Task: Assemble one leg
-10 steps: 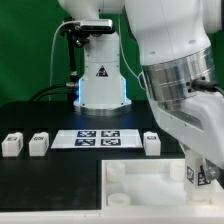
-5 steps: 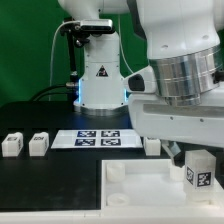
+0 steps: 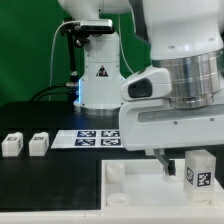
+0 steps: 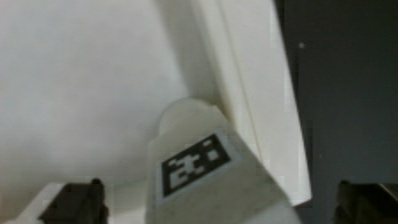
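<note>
The large flat white panel (image 3: 150, 200) lies on the black bench (image 3: 40, 180). The leg (image 3: 198, 170), a stubby white block with a black-and-white square tag, stands upright on the panel by its edge on the exterior view's right. The fingers (image 4: 75, 200) are spread wide on either side of the leg, not touching it.

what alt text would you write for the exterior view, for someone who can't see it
A white robot arm fills the exterior view's right, hanging over a tagged white leg that stands on the large flat white piece. Two more legs sit on the black table at the left, beside the marker board.
</note>
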Robot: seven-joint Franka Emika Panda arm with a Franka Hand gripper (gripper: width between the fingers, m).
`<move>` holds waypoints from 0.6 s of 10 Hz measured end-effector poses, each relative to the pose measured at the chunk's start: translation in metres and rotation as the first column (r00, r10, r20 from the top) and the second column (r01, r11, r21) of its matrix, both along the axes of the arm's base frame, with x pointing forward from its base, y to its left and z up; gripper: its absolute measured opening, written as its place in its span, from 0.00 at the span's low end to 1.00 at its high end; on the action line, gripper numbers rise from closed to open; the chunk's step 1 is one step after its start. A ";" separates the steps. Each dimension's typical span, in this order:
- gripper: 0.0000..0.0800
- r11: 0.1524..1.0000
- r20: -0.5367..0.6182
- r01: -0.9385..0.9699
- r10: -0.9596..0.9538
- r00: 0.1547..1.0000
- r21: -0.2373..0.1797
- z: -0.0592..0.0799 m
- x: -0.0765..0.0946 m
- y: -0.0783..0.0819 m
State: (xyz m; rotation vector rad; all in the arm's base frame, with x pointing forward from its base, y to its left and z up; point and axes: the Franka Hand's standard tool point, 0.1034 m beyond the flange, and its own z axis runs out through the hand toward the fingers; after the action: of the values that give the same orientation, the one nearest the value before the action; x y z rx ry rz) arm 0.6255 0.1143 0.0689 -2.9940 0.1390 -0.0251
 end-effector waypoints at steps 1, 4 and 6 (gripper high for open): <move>0.81 0.996 0.027 -0.086 0.086 0.996 -0.012 0.001 0.002 0.001; 0.64 0.998 0.004 0.069 -0.069 0.998 -0.001 0.000 0.002 0.002; 0.37 0.966 -0.025 0.258 -0.258 0.966 0.002 0.000 0.002 0.001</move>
State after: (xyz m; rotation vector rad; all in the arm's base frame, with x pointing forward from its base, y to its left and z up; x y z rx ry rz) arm 0.6272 0.1156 0.0688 -2.9496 0.5301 -0.0163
